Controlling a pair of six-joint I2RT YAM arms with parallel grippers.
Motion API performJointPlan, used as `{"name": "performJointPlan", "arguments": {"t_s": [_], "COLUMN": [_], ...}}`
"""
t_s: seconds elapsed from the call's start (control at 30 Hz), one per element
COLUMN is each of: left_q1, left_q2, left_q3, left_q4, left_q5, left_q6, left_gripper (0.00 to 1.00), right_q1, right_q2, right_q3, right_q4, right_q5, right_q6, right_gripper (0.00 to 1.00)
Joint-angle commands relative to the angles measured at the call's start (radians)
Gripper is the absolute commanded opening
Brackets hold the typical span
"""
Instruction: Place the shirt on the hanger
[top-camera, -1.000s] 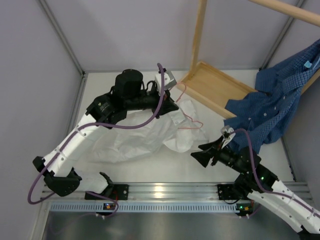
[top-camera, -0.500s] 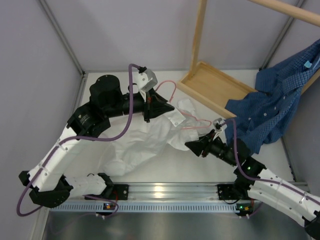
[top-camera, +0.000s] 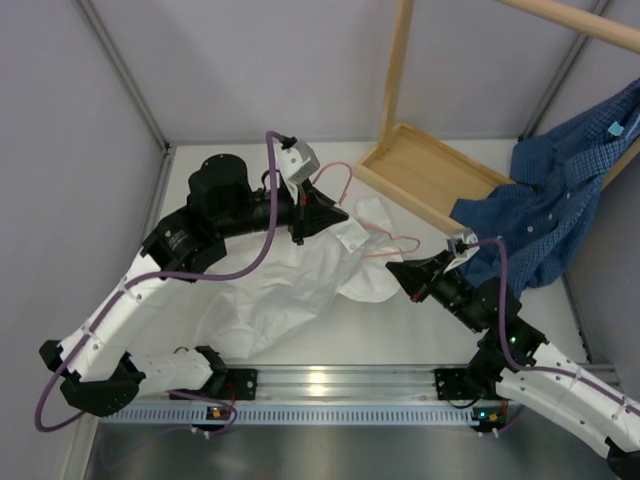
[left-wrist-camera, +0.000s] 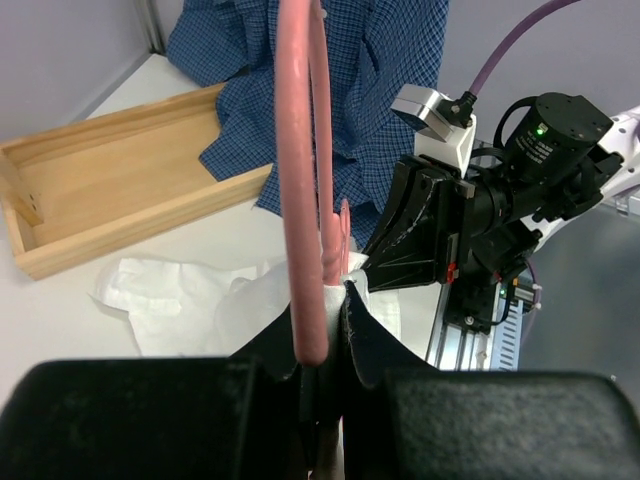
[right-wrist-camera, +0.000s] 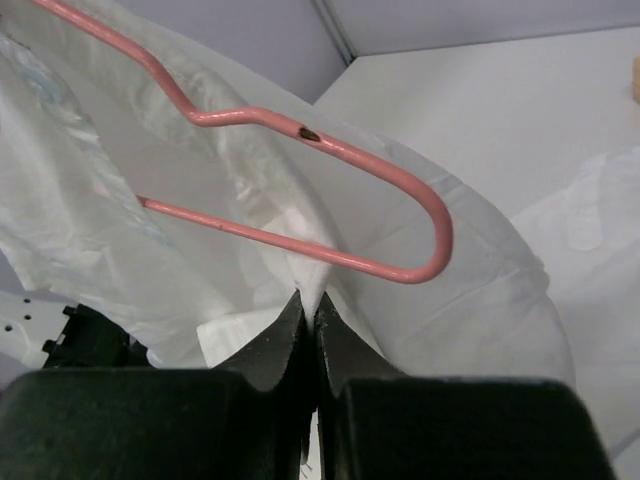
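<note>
Shirt (top-camera: 285, 290) hung crumpled over the table (top-camera: 400, 335) between the arms. Left hand (left-wrist-camera: 322, 335) was clamped tight on the pink hanger (left-wrist-camera: 300, 200). Right hand (right-wrist-camera: 308, 312) was closed, pinching white fabric just under the hanger's looped end.

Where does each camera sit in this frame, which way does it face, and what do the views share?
Top external: above and behind the bases, looking down on the table; both grippers show, left gripper and right gripper.
Left wrist: behind the left gripper, looking along the hanger toward the right gripper; own fingers at bottom.
Right wrist: behind the right gripper, facing the shirt; own fingers pinch it.
Shared: all three show the hanger and the shirt.
</note>
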Motion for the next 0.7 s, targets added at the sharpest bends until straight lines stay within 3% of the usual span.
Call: {"name": "performJointPlan", "arguments": {"t_s": [0.0,0.67], "left_q1": [0.001,0.001], "left_q2": [-0.058,-0.2], "left_q3": [0.005,-0.032], "left_q4": [0.068,-0.116], "left_q5": [-0.045,-0.16], "left_q6": [-0.003,0.037], "left_gripper": [0.0,0.0], "right_q1": [0.006,-0.08], "right_q2": [0.02,0.147], "right_q3": [0.076,0.288], "right_q4": [-0.076,-0.326], "right_q5": [0.098,0.171], "right_q6": [-0.06,-0.29], "right_gripper": [0.0,0.0]}}
